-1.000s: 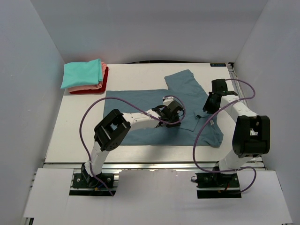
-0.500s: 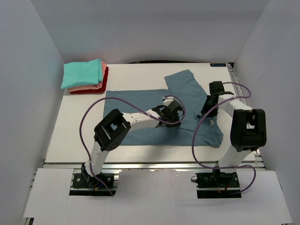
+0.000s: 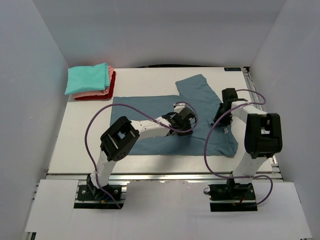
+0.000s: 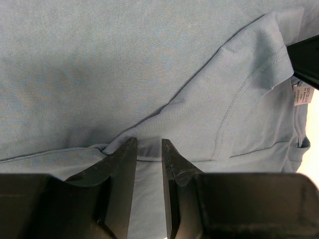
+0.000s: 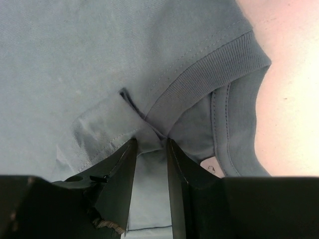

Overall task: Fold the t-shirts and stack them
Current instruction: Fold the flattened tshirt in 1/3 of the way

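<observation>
Left gripper [image 4: 148,144]: jaws part open over a raised fold of the blue shirt [image 3: 137,107], not pinching it, where a sleeve seam runs off toward the tag [image 4: 301,93]. Right gripper [image 5: 149,142]: jaws stand narrowly apart about a pucker of cloth just beside the collar [image 5: 209,64]; whether it is clamped or loose cannot be told. The shirt lies spread over the middle and right of the table [image 3: 145,75], one part angling toward the far edge. The stack [image 3: 90,80] of folded teal, pink and red tees sits in the far left corner, well apart.

Risks, as judged:
- A shallow pinch on either side could let the cloth slip, so the fold lands skewed.
- If the right jaws hold only the collar rib, a lift may drag one layer and bunch the rest.
- The purple cable [image 3: 207,145] crossing the shirt could snag or shift it.

Obscured: from above, both arms cover their contact points. The wrist views cut off the shirt's hems. Layers beneath the folds do not show.
</observation>
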You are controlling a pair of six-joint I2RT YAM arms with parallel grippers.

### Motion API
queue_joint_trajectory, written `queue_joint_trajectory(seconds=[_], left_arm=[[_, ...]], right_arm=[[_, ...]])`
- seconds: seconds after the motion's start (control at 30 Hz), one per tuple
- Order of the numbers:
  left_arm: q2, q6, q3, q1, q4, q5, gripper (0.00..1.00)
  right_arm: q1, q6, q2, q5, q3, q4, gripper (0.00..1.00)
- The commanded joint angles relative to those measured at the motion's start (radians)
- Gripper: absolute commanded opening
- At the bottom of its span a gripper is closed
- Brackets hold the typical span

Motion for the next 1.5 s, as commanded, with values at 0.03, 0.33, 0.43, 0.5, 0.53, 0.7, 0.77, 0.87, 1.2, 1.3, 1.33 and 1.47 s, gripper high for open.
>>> queue_joint_trajectory(seconds=[0.03,0.33,0.43,0.5,0.53,0.7,0.77,0.87,1.2,1.3,1.33,1.47], left_arm=[[-0.025,0.008,0.014,-0.005,-0.003,0.001,0.37],[-0.021,0.010,0.017,-0.004,-0.006,0.002,0.37],[-0.019,0.010,0.018,-0.005,-0.003,0.004,0.37],[-0.016,0.010,0.020,-0.004,-0.003,0.004,0.37],[-0.014,0.010,0.021,-0.005,-0.003,0.004,0.37],[-0.016,0.010,0.021,-0.004,-0.003,0.005,0.37],[-0.017,0.010,0.020,-0.005,-0.003,0.005,0.36],[-0.017,0.010,0.018,-0.004,-0.003,0.005,0.36],[-0.021,0.010,0.018,-0.005,-0.008,0.005,0.36],[-0.022,0.010,0.023,-0.004,-0.008,0.004,0.36],[-0.024,0.010,0.025,-0.005,-0.009,0.001,0.36],[-0.028,0.011,0.021,-0.005,-0.012,-0.002,0.36]], right_arm=[[-0.008,-0.002,0.006,0.020,-0.008,0.033,0.38],[-0.011,-0.004,0.010,0.020,0.013,0.036,0.36],[-0.009,-0.005,0.010,0.012,0.024,0.035,0.35],[-0.011,-0.006,0.013,0.008,0.030,0.035,0.34],[-0.009,-0.007,0.013,0.003,0.035,0.035,0.34],[-0.009,-0.009,0.023,-0.003,0.053,0.033,0.31],[-0.011,-0.015,0.033,-0.003,0.065,0.030,0.29],[-0.011,-0.016,0.040,-0.001,0.076,0.029,0.20],[-0.009,-0.015,0.004,-0.014,0.090,0.003,0.00],[-0.008,-0.004,-0.050,-0.032,0.070,-0.008,0.00],[-0.008,0.002,-0.076,-0.035,0.061,-0.011,0.00],[-0.008,-0.001,-0.109,-0.032,0.059,-0.023,0.00]])
